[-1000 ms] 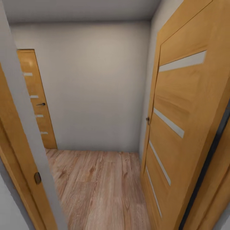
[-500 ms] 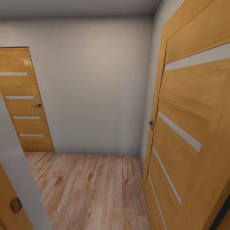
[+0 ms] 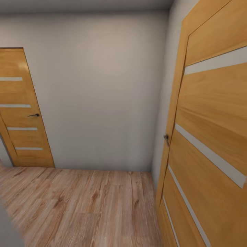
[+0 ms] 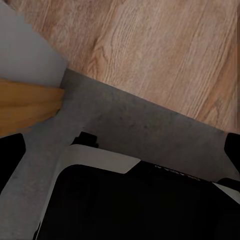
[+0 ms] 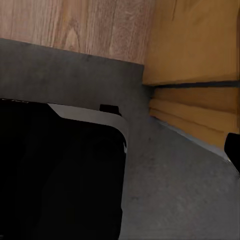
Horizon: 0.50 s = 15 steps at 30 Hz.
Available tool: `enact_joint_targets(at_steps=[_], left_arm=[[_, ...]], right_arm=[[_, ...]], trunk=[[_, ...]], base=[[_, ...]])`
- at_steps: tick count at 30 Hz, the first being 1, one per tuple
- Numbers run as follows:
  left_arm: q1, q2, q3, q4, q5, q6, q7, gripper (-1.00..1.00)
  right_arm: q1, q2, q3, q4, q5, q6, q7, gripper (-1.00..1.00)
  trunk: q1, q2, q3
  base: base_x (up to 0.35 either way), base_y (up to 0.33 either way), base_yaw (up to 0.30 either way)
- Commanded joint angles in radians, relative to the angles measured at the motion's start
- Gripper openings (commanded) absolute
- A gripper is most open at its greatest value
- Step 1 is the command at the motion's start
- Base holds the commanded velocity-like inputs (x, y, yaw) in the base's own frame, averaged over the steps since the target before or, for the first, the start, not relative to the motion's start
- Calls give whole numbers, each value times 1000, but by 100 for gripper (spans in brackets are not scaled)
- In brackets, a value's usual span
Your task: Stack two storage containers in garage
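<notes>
Neither orange-red storage container appears here, so which way they lie from either gripper, how their long sides run, and which arm is nearer cannot be told. The robot seems to be in transit through a small hallway.

In the head view, light wood plank flooring takes up much of the bottom third of the frame. A plain pale wall takes up the centre. There are two wooden doors, each crossed by pale strips: a closed door at middle left, with a dark handle, and an open door very close along the right edge.

Both wrist views look down at the robot's black base with its pale trim, resting on a dark grey concrete strip where it meets the wood planks. This is likely a threshold. The right wrist view also shows the foot of a wooden door frame.

Dark shapes at the edges of each wrist view may be fingertips. Whether either gripper is open, closed or holding anything cannot be told.
</notes>
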Motion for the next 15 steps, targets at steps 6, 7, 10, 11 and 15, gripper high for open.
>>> enact_joint_targets(at_steps=[6,7,10,11,15], left_arm=[[-1,0,-9,0,8,-3,3,100],[-1,0,-9,0,8,-3,3,100],[-1,0,-9,0,8,-4,3,100],[-1,0,-9,0,8,-4,3,100],[-1,-2,-9,0,8,-4,3,100]], right_arm=[[-2,0,7,3,-3,-5,-3,100],[-2,0,7,3,-3,-5,-3,100],[-2,0,7,3,-3,-5,-3,100],[-2,0,7,3,-3,-5,-3,100],[-2,0,7,3,-3,-5,-4,100]], trunk=[[1,-1,-2],[1,-1,-2],[1,-1,-2],[1,-1,-2],[1,-1,-2]], base=[[322,0,0],[322,0,0],[322,0,0],[321,0,0],[145,0,0]])
